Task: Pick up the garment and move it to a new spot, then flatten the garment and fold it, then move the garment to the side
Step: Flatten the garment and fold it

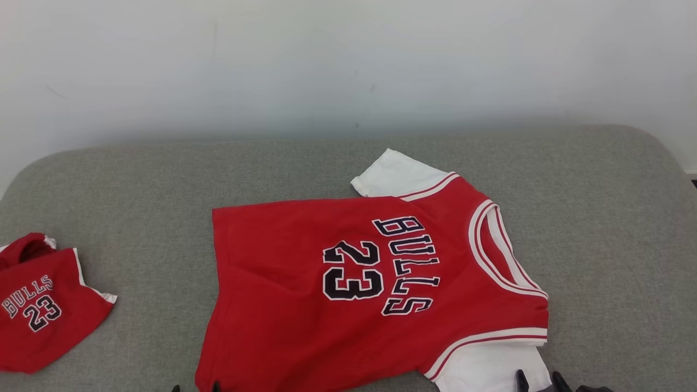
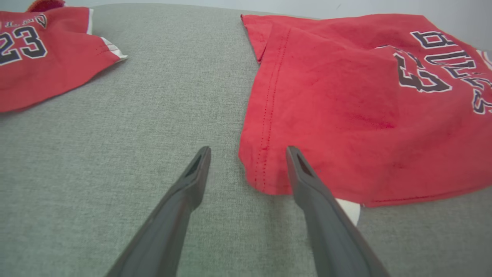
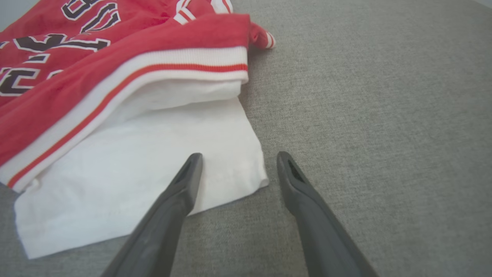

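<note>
A grey woven cushion (image 1: 136, 179) spreads wide, its far corners rounded. Near the cushion's left edge lies a small red piece (image 1: 43, 316) printed BULLS 23, white-trimmed, possibly folded shorts. Behind the cushion rises a pale wall (image 1: 326, 60).

Bright, even, diffuse light; colours clean; wall (image 1: 348, 60) washed pale and hazy; shadows faint, just a thin soft line under the shirt (image 1: 272, 305) hem; head view sharp. Wrist views bow outward at the edges; fingers (image 2: 184, 192) close to the lens soft; cushion (image 3: 384, 115) weave blurs with distance.
</note>
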